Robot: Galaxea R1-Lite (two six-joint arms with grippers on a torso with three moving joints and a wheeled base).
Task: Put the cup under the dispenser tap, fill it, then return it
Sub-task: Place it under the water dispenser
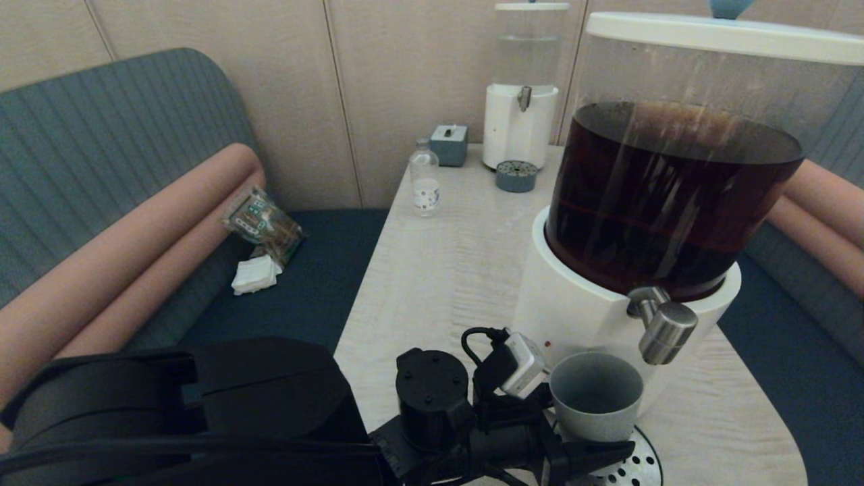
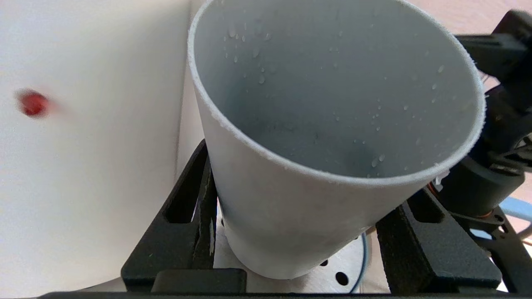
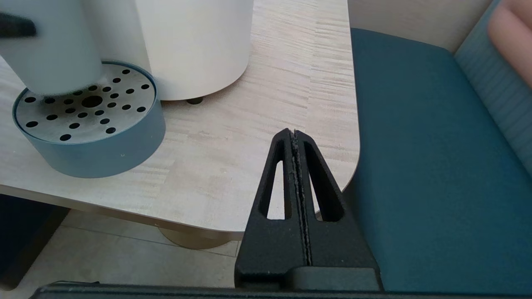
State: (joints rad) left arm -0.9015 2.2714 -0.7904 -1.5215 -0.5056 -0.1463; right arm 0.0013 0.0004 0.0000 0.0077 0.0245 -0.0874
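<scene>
The grey cup [image 1: 595, 395] is empty, with a few droplets inside [image 2: 332, 104]. It sits between the black fingers [image 2: 187, 207] of my left gripper [image 1: 579, 432], which is shut on it low on its wall. The cup is over the perforated drip tray [image 1: 638, 466], just left of and below the steel dispenser tap [image 1: 665, 329]. That tap sticks out of the white base [image 1: 567, 304] of the big dispenser with dark brown liquid. My right gripper [image 3: 294, 133] is shut on nothing, off the table's near right corner.
A small clear bottle [image 1: 424, 179], a grey box [image 1: 449, 144] and a smaller clear-liquid dispenser [image 1: 521, 88] with its own drip tray [image 1: 516, 176] stand at the back of the table [image 1: 439, 270]. Blue bench seats [image 3: 436, 166] flank it. A packet and tissue [image 1: 260, 236] lie on the left seat.
</scene>
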